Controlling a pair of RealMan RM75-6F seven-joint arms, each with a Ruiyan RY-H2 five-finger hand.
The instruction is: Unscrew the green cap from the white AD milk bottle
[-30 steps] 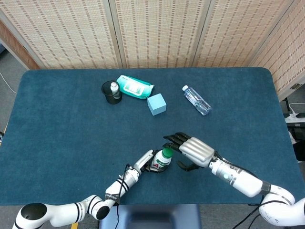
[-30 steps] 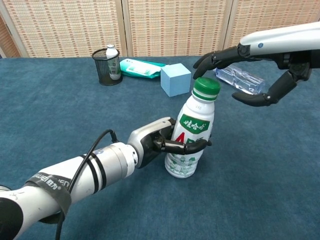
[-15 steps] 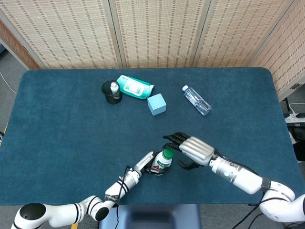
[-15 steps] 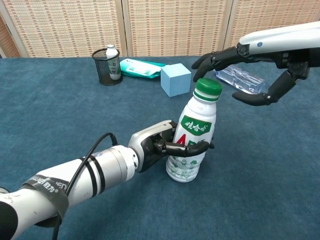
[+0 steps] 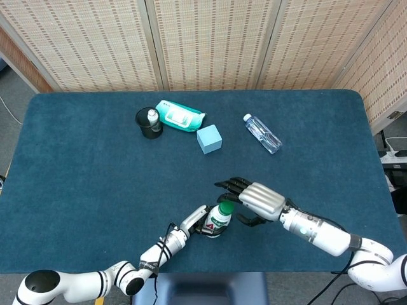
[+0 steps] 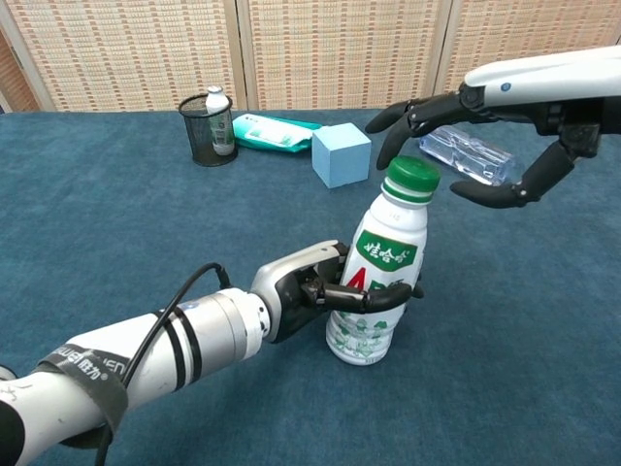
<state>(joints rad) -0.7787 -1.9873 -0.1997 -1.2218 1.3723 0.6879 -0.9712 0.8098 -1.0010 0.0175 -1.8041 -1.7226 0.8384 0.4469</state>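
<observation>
The white AD milk bottle [image 6: 376,277] [image 5: 218,220] is held just above the blue table, leaning a little to the right, with its green cap [image 6: 412,175] [image 5: 226,207] on top. My left hand [image 6: 325,289] [image 5: 199,220] grips the bottle's lower body, fingers wrapped around the label. Just above and to the right of the cap hovers my right hand [image 6: 485,131] [image 5: 253,198], fingers spread and thumb apart. It holds nothing and does not touch the cap.
At the back stand a black mesh cup [image 6: 205,130] holding a small bottle, a teal wipes pack [image 6: 275,131], a light blue cube [image 6: 341,154] and a clear water bottle [image 6: 470,156] lying on its side. The table's front edge [image 5: 203,272] is close to the left arm.
The left hand has moved the bottle slightly right and toward the front edge. The right hand stayed spread above the cap, its fingers now reaching a bit further over it.
</observation>
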